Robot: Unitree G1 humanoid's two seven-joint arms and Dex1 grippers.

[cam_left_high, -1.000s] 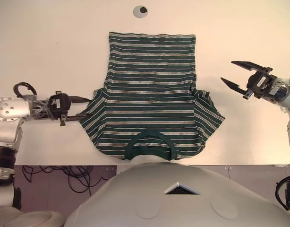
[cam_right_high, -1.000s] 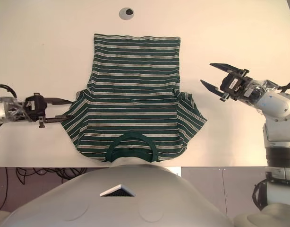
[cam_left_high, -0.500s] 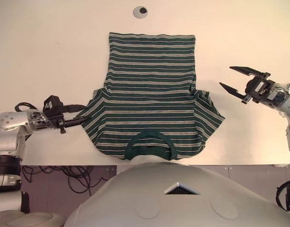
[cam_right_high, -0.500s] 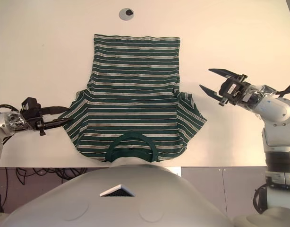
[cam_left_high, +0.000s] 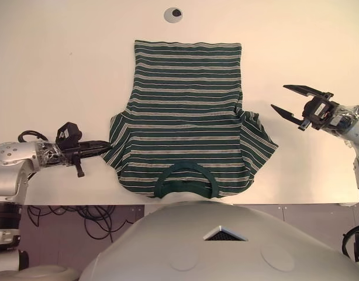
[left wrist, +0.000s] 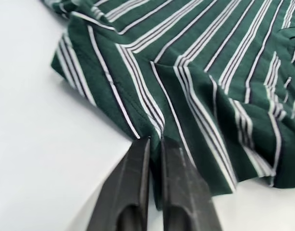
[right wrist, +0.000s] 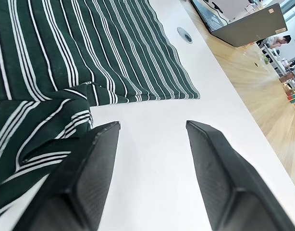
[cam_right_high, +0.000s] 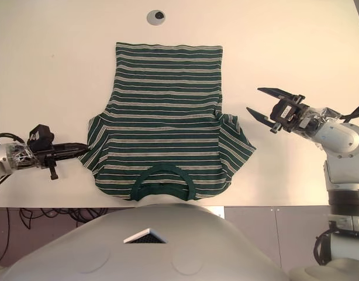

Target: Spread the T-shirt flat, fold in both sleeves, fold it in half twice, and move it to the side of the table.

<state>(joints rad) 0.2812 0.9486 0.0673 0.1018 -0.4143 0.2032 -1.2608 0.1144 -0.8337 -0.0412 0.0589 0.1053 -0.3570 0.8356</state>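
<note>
I see the green, white-striped T-shirt [cam_left_high: 188,117] lying face up in the middle of the white table [cam_left_high: 62,70]. Its long axis runs straight away from the robot: collar [cam_left_high: 185,175] at the near edge, hem [cam_left_high: 188,44] pointing at the round cable port [cam_left_high: 173,13] on the far side. No print on the cloth is legible to me. The left gripper [cam_left_high: 104,146] sits low at the shirt's left side, fingers [left wrist: 178,187] pressed together, with the edge of the left sleeve [cam_left_high: 116,140] pinched between them. The right gripper [cam_left_high: 279,97] hovers about half open, just beside the rumpled right sleeve [cam_left_high: 261,140] and not touching it.
</note>
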